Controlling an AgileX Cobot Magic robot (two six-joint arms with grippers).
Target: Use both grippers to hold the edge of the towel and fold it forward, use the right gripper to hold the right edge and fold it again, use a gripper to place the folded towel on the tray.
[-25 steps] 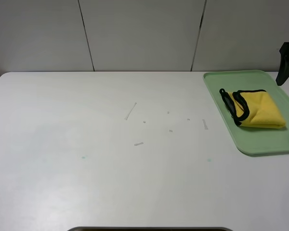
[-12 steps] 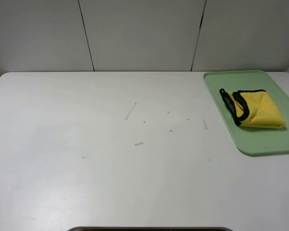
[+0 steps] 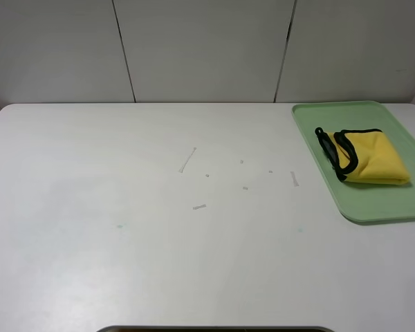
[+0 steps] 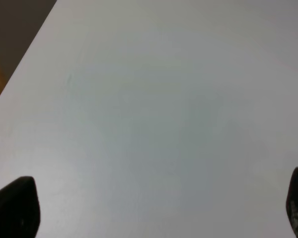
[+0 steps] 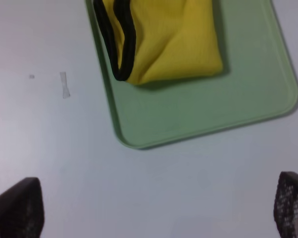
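On tray [image 3: 373, 207], right side of table [image 3: 159, 249]: towel [image 3: 373, 158], folded into compact yellow bundle, black trim [image 3: 335, 153] bunched at side toward table middle, lying well inside raised rim. Same from right wrist view: towel [image 5: 164, 42] on tray [image 5: 198, 114], nothing gripping it.

Left pincer [image 4: 154, 213]: tips far apart at frame corners, wide open, holding nothing, only bare table beneath. Right pincer [image 5: 154, 213]: likewise spread wide, empty, hovering over table just off tray's near corner, clear of towel. Neither arm visible in high view.

Step, by judgement: placing on tray looks done; both folds apparently complete, since cloth sits as small thick packet. Final step reads as finished, task at or near end.

Next move, by judgement: nothing more on towel needed; at most parking both arms clear. If tidier fold wanted, would call for re-approach from above, pincer closing on trimmed edge, but no sign of need.

Few small pale scraps [image 3: 187, 160] scattered mid-table, apart from tray, not part of task.
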